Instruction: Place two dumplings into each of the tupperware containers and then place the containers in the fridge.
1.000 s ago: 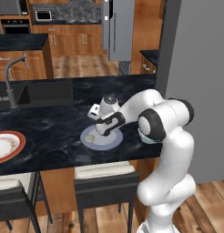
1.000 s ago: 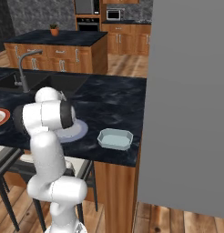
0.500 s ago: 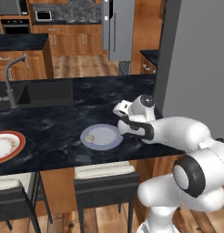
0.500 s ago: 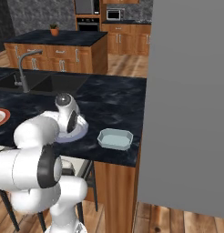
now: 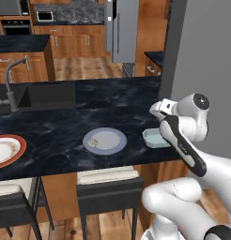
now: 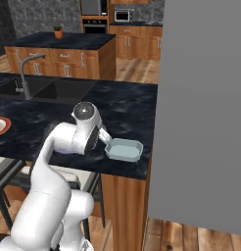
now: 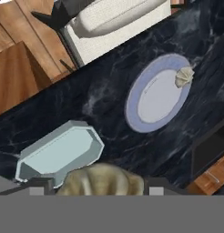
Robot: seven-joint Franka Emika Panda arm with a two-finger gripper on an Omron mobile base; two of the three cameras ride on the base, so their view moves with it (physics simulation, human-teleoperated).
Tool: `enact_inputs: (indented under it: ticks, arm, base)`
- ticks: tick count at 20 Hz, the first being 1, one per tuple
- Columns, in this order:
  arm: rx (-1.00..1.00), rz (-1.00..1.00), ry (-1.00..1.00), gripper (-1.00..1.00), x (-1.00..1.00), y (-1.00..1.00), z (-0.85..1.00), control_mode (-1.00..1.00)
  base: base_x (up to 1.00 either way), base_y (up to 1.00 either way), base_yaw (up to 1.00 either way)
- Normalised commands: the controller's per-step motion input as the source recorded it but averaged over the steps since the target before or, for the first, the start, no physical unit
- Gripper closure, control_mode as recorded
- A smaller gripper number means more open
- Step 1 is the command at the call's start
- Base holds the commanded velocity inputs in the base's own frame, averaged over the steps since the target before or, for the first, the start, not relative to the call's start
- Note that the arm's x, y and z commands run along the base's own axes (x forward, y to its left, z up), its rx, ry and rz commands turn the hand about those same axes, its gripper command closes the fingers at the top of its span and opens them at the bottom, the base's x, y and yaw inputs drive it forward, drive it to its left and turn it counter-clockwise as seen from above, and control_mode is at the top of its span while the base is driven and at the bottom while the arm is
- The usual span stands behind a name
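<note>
Two dark fingertips low in the hand view, spread moderately wide and clamped on a lumpy beige dumpling at bottom centre. Gripper poised above the dark marbled counter, just beside the pale blue-grey angular container at lower left of that frame. Container bare inside. Further out, toward the upper right of the hand view, a round bluish plate with a second dumpling lying on its rim edge. Cushioned stool seat along the top.

From the left base view: white arm bent across the right of the frame, hand over the angular container at right centre near the counter's front edge; round plate at centre with the dumpling on its left part; red-rimmed plate at far left; tap and sink at upper left; tall grey fridge at top centre.

From the right base view: angular container at centre, just right of the arm's wrist, beside a large grey panel on the right.
</note>
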Motion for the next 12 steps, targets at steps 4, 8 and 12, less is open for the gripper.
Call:
enact_inputs:
  ticks: [4,8,12]
  arm:
    - [-0.17,0.0,0.2,1.0,-0.73,-0.36,-0.11,-1.0]
    - [-0.3,0.0,0.24,1.0,-0.16,0.0,-0.27,-1.0]
    - [-0.16,0.0,0.18,1.0,0.43,-0.19,-0.08,-1.0]
  base:
    - [0.0,0.0,0.0]
    - [0.0,0.0,0.0]
    - [0.0,0.0,0.0]
